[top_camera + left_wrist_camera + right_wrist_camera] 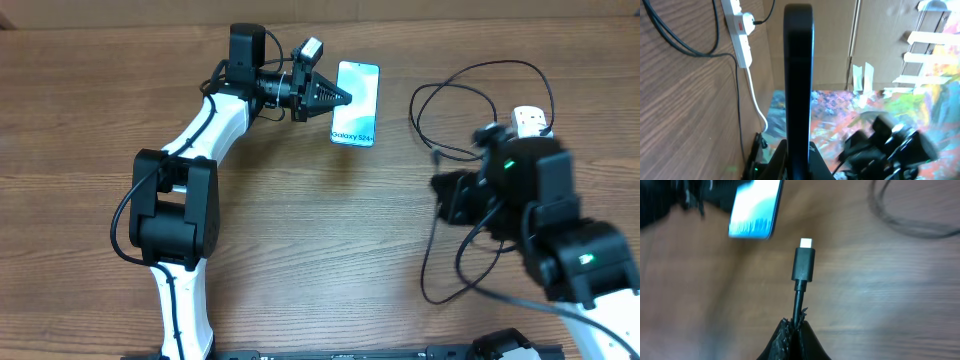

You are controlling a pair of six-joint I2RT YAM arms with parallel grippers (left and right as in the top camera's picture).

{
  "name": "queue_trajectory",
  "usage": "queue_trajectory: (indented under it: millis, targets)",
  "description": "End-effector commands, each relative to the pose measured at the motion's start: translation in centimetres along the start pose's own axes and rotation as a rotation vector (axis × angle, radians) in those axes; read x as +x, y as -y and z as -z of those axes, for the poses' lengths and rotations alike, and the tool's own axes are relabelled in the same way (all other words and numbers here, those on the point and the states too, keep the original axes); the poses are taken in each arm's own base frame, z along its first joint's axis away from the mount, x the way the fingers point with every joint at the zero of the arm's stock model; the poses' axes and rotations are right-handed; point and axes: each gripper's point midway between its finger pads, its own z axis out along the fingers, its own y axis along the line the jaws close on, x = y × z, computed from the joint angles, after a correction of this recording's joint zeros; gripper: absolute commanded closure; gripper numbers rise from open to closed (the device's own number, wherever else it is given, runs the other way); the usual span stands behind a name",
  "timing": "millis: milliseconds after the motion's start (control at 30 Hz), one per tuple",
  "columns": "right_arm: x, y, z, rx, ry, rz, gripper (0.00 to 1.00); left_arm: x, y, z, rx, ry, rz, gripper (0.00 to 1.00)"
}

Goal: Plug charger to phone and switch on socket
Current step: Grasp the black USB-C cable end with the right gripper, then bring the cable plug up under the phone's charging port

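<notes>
Since a limp cable cannot be steered into a port, the right fingers (785, 341) are clamped on the charger (799, 297) just behind its connector (804, 262). The connector juts out at 12 o'clock, its metal tip bare and rigid enough to aim. Out past that tip, the phone (755, 207) lies at about 11 o'clock in the wrist view, well apart, so tip and phone are not yet lined up. The left fingers (322, 96) are clamped on the phone's long edge from its 9 o'clock side, screen up, most likely to brace it against the push of the connector. The left wrist view shows the phone edge-on and seemingly held well above the desk (300, 250). Farther out, the charger's slack loops over the desk at 12 o'clock of the right arm. The socket (533, 120) sits at 1 o'clock, partly hidden behind that arm and well apart from both sets of fingers, so its switch looks like a later step.
</notes>
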Motion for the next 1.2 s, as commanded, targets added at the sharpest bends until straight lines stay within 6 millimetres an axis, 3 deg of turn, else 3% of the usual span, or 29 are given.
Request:
queue_trajectory:
  millis: [0,100,267,700,1167]
  targets:
    - [3.4,-2.1,-1.8,-0.078,-0.093,-0.006,0.96,0.5,1.5,-0.1,0.03,-0.041,0.011,0.96]
    - [4.0,-3.5,-2.2,-0.113,-0.104,-0.021,0.96,0.6,1.5,-0.1,0.031,-0.043,0.013,0.96]
    - [2.8,-5.4,-2.2,-0.176,-0.052,-0.019,0.96,0.6,1.5,0.0,0.033,-0.045,0.013,0.96]
    - [2.8,-5.4,-2.3,-0.175,-0.053,-0.018,0.96,0.8,1.6,0.0,0.038,-0.056,0.075,0.96]
    - [4.3,-4.0,-5.1,-0.096,-0.164,-0.005,0.96,0.1,1.1,-0.1,0.01,-0.012,0.029,0.96]
